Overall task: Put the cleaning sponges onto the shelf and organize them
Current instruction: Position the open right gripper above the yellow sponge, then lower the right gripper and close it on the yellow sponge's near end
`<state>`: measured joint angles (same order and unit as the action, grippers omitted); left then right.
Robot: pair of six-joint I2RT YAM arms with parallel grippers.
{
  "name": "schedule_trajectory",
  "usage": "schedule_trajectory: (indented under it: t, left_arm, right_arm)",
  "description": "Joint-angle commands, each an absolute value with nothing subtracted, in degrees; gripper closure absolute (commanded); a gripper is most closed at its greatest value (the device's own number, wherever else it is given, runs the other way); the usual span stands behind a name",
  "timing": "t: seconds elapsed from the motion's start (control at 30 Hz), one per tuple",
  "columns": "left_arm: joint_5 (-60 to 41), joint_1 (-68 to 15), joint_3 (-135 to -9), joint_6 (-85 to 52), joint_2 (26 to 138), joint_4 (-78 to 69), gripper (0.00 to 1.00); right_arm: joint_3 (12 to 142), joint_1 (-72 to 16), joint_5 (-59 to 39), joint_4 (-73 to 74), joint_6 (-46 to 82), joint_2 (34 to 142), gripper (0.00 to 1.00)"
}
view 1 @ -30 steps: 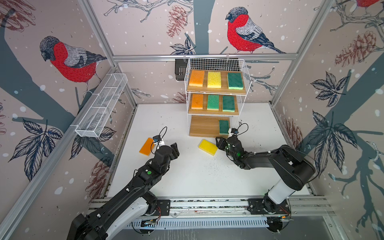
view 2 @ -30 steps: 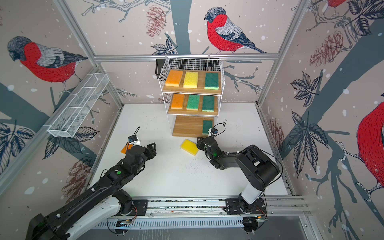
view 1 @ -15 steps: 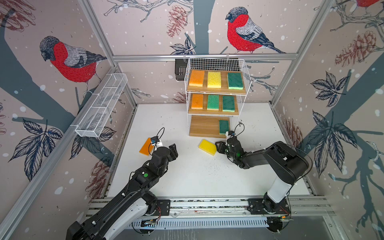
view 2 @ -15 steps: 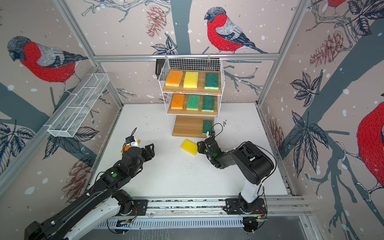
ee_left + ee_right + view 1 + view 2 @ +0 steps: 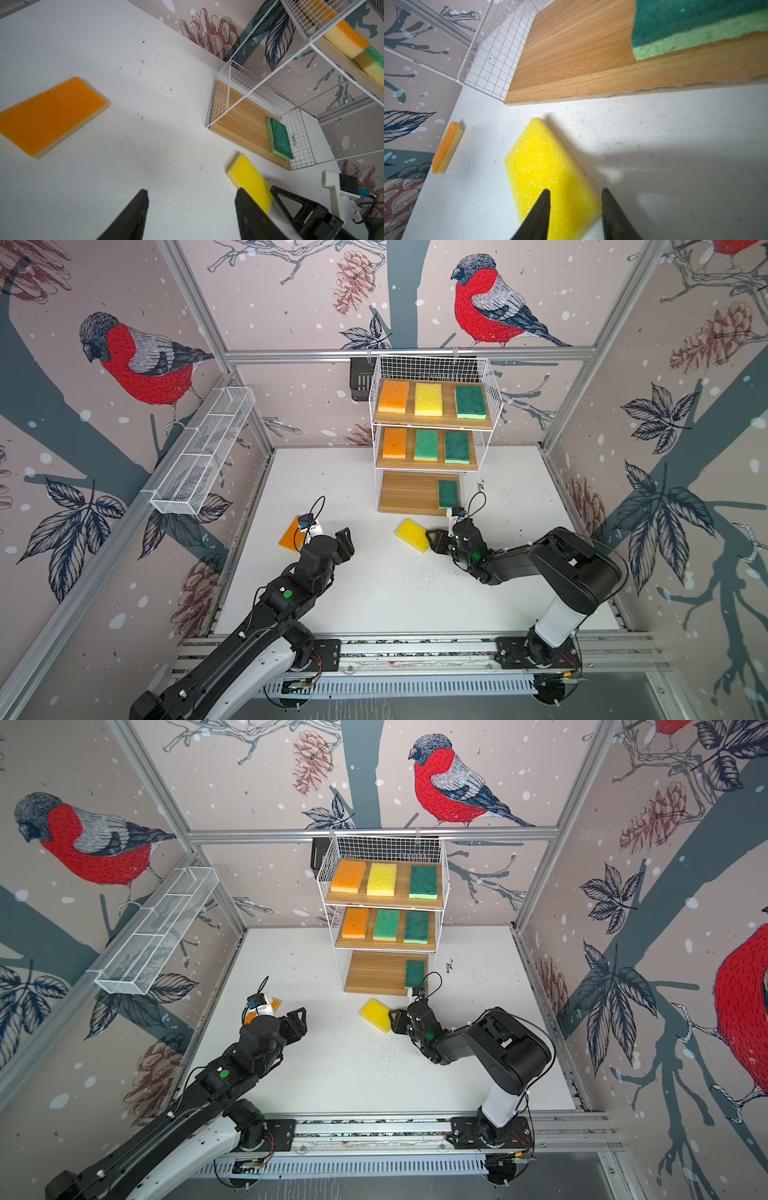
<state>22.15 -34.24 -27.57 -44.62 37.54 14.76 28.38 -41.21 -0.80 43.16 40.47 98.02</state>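
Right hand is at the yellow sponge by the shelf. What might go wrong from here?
1. The right hand straddles only one corner of the yellow sponge; soft foam pinched there may twist or slip free.
2. The green sponge lies on the bottom board, at the end nearest that hand; placing there could shove it.

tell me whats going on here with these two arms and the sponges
Sponges are being put onto the shelf; seven lie on its boards. The right hand is at one end of the yellow sponge on the table, just in front of the bottom board; it is not gripping it. The left hand hangs open and empty near the orange sponge.
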Motion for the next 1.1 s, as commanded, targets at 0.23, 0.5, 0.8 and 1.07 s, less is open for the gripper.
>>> schedule_trajectory:
  t: [0.23, 0.5, 0.8, 1.07]
  left_arm:
    - [21.36, -34.13, -27.87, -45.53, 34.80, 17.50, 0.33]
    - [21.46, -34.21, -27.82, -45.27, 34.88, 19.64, 0.33]
    - [20.91, -34.19, -27.53, -45.88, 33.03, 21.04, 0.32]
    - [21.33, -34.17, -27.05, -46.06, 29.74, 22.60, 0.32]
  right_arm:
    - [29.32, -43.72, -4.22, 43.76, 38.41, 98.22, 0.52]
    - [32.06, -48.41, 0.21, 36.17, 34.39, 96.43, 0.38]
    - [37.23, -53.94, 10.19, 27.27, 29.96, 96.69, 0.26]
    - [42.53, -58.67, 17.15, 20.75, 26.86, 99.02, 0.18]
